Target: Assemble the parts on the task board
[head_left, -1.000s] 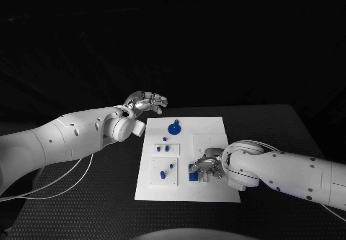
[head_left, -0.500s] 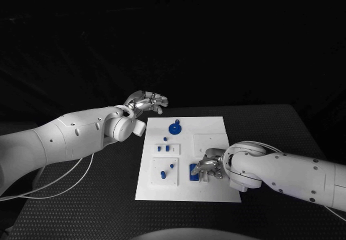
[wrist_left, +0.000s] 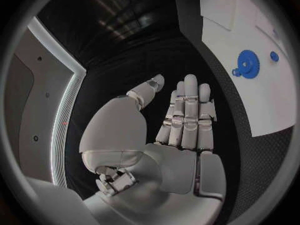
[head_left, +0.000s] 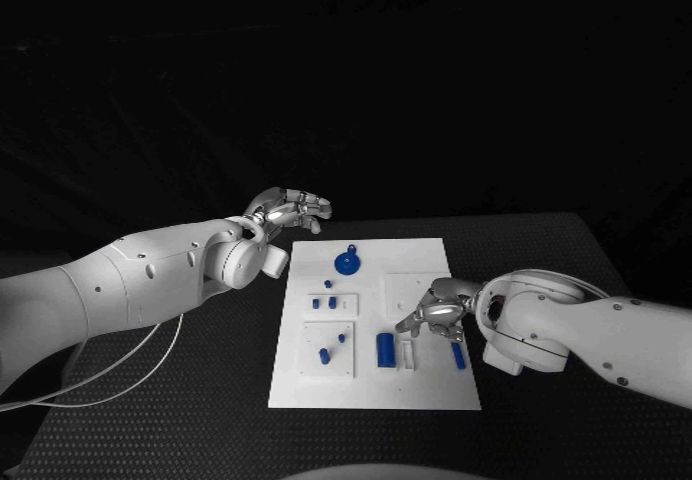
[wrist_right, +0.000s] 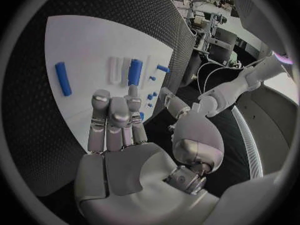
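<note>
The right hand (head_left: 436, 309) hovers over the white rectangular task board (head_left: 427, 388) with fingers spread, holding nothing. A loose blue plastic bar (head_left: 459, 355) lies just beside it. The left hand (head_left: 289, 210) hangs empty off the board's far corner, fingers apart.

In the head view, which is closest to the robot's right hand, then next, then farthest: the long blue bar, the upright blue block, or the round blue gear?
From the right hand:
1. Long blue bar, just beneath it, near the board's right edge.
2. Upright blue block, toward the board's middle.
3. Round blue gear, at the board's far end.
</note>
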